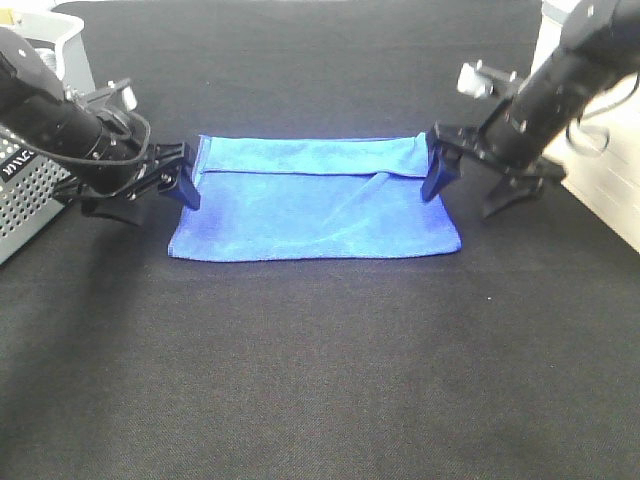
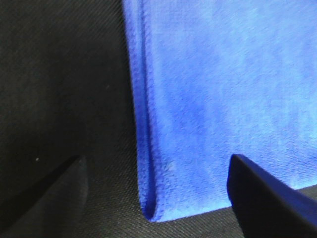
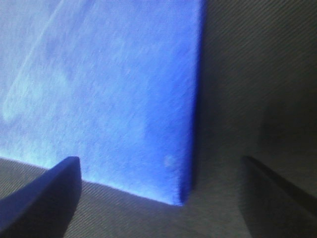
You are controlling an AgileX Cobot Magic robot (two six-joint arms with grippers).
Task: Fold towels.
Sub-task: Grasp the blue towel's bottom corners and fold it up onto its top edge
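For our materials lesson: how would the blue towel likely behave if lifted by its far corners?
The blue towel would probably flop and sag: it lies folded with soft creases. It looks thin, so likely light.

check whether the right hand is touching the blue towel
No. In the right wrist view the open right hand straddles the blue towel's corner, one finger overlapping its edge; the hand is still above the towel.

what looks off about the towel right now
The blue towel has a diagonal wrinkle right of its middle in the high view, so the cloth is not lying flat there. Nothing else stands out.
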